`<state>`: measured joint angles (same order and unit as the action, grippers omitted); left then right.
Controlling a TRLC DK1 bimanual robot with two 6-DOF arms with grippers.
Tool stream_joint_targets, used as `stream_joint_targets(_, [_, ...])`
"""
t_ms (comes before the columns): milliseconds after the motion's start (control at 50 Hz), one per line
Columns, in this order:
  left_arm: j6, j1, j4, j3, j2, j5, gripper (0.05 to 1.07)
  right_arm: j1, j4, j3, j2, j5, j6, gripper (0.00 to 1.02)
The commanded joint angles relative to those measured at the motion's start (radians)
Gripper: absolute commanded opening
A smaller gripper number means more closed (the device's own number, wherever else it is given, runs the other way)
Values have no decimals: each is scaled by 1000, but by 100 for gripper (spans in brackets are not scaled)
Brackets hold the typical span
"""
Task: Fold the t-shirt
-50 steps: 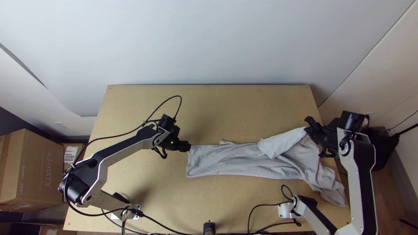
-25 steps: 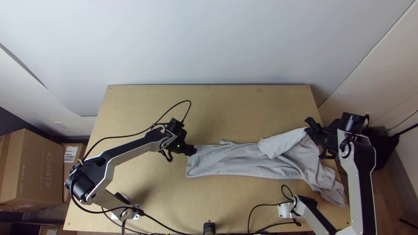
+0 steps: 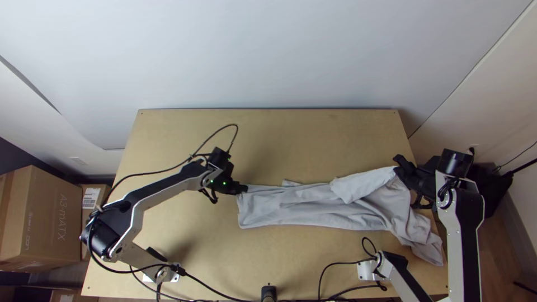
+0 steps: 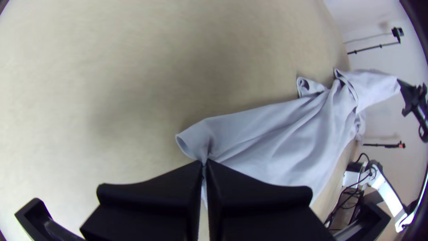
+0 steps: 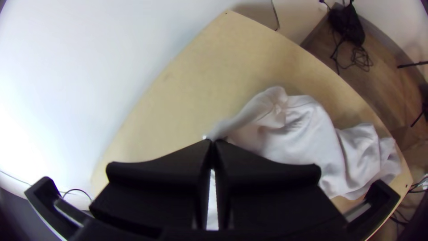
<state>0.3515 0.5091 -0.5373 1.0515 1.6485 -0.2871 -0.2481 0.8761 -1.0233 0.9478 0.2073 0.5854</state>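
From its base at the top view's lower left, the left arm (image 3: 159,185) bends up and inward, its gripper (image 3: 241,189) pointing right and pinching the grey t-shirt (image 3: 313,207) by its upper-left corner. The right arm (image 3: 465,235) stands along the right side, its gripper (image 3: 399,166) angled leftward, squeezed onto the cloth's upper-right part. That shirt stretches from centre to lower right in a long, rumpled strip, bunched at the right, on the pale wooden table (image 3: 279,145). A white wall (image 3: 268,56) fills the top; cardboard boxes (image 3: 42,218) sit at left.
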Motion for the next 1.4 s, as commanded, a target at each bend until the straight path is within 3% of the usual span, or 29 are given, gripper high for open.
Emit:
stream_joint_targets(0, [7, -78, -61, 82, -101, 6, 8, 0, 11, 11, -7, -17, -91, 2])
stream_joint_targets(240, [-2, -270, -156, 196, -237, 8, 8, 87, 52, -95, 48, -36, -236, 2])
stream_joint_targets(520, [-63, -477, -162, 335, -403, 14, 8, 152, 32, -455, 233, -65, -371, 2])
stream_joint_targets(720, [-144, -578, -170, 490, -475, 147, 8, 254, -81, -705, 313, -77, -403, 2])
stream_joint_targets(880, [-218, -646, -122, 564, -538, 220, 8, 375, -152, -865, 375, -172, -444, 2])
stream_joint_targets(1020, [-276, -664, -67, 604, -578, 269, 8, 423, -252, -917, 391, -206, -472, 2])
stream_joint_targets(1120, [-309, -682, -27, 628, -595, 281, 8, 443, -318, -931, 390, -209, -509, 2])
stream_joint_targets(1380, [-319, -722, 0, 694, -691, 282, 8, 481, -358, -1002, 264, -207, -510, 2])
